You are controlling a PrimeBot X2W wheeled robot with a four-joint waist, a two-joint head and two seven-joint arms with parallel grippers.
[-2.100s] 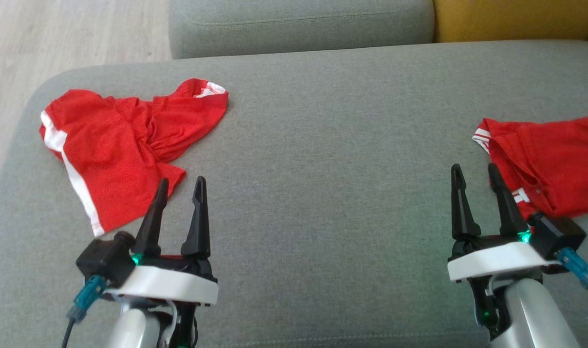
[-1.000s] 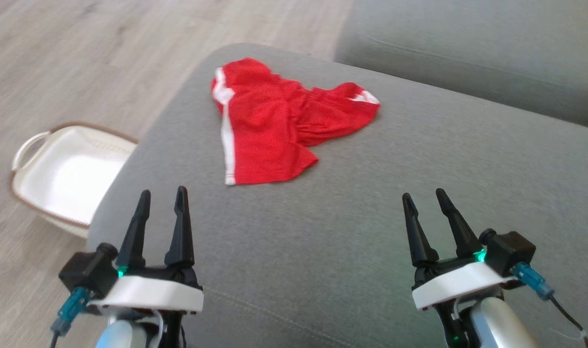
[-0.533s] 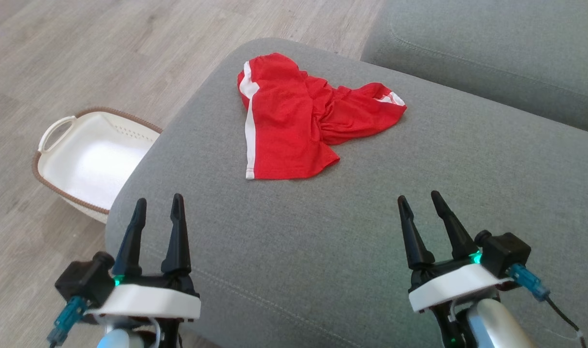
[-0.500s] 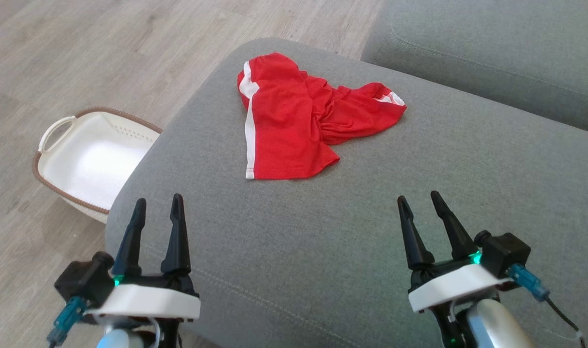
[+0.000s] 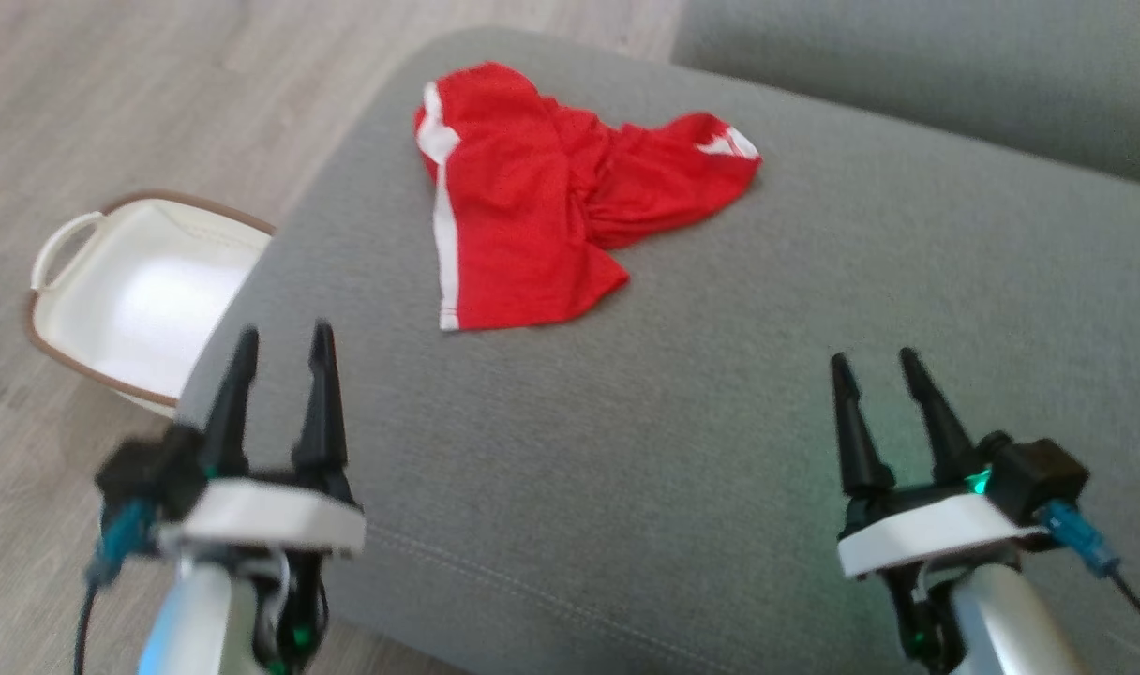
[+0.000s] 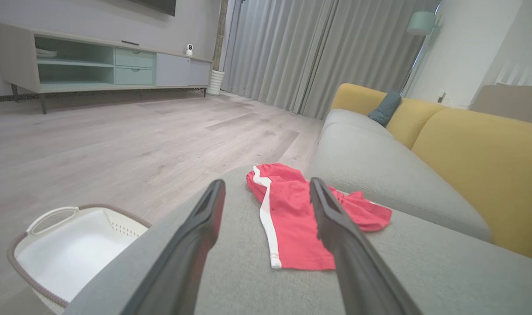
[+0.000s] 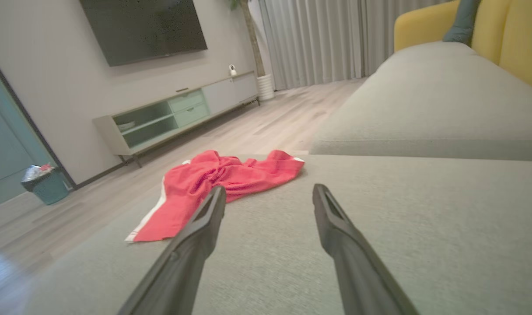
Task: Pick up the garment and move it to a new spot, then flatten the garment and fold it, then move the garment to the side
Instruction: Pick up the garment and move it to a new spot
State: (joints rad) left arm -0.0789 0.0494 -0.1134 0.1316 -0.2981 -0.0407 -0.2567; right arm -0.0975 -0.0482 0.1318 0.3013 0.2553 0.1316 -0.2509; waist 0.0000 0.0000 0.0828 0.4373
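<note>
**Task at its start: garment untouched, both grippers empty**

Grey sofa seat (image 5: 720, 422) takes up most of the head view, centre to right. Wooden floor (image 5: 111, 94) runs down the left side. White basket (image 5: 59, 246) with a brown rim stands on the floor at middle left, tucked against the seat's edge; nothing visible inside it.

The garment (image 5: 523, 216), red with a white side stripe, looks like shorts. It lies in the upper centre of the frame, near the seat's rounded far corner. Bunched through the middle, one leg spread toward me, the other twisted off to the right. Not flat, not folded.

Left gripper (image 5: 284, 328) at lower left, over the seat's near-left edge, fingers apart, nothing between them. Right gripper (image 5: 873, 356) at lower right over bare cushion, fingers also apart and empty. Both well apart from the cloth.

My read: no step is done. The pick-up, the move to a new spot, flattening, folding and the final shift aside all remain. Plenty of open cushion at centre frame for laying it out.
</note>
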